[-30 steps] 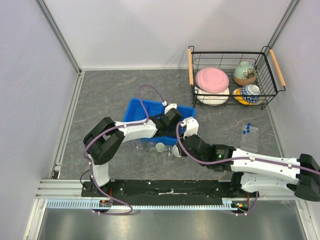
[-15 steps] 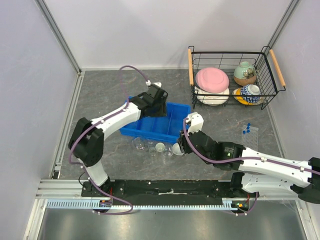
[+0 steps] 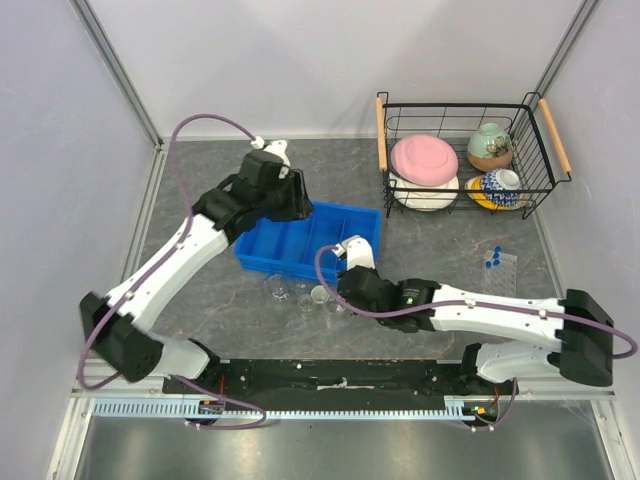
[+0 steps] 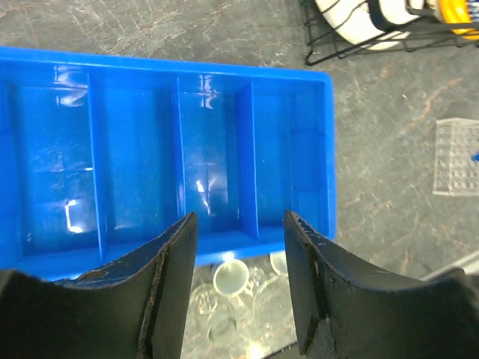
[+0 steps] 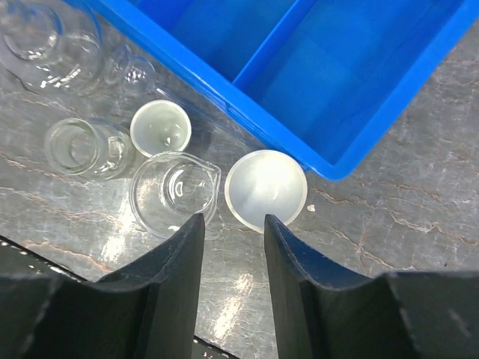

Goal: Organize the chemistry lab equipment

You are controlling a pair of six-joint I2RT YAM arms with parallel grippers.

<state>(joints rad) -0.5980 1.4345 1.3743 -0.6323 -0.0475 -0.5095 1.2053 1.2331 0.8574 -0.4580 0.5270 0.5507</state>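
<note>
- Glassware picking looks to be the step in hand. The right gripper [image 5: 233, 221] hovers with its jaws apart and empty over a beaker [image 5: 174, 193] and a white dish [image 5: 266, 188]. These stand side by side, almost touching, on the table [image 5: 359, 247] just before the near wall of the blue bin [image 5: 329, 82].
- Beside them stand a smaller dish [image 5: 160, 127], a second beaker [image 5: 82, 146] and a flask [image 5: 41, 41]. The tube rack [image 3: 499, 275] lies well apart, toward the table's right edge.
- Left gripper [image 4: 238, 217], jaws open on nothing, hangs above the bin's compartments, which look empty.
- Next, I judge, the right gripper must centre on one piece, since its gap straddles both. It can then descend and close gently on a rim; the glass is likely to be slippery.
- A second ago the left gripper lay low over the bin's right end. It has since swung up to the far left corner, and the right gripper has stayed near the bin's near right corner, over the glassware.
</note>
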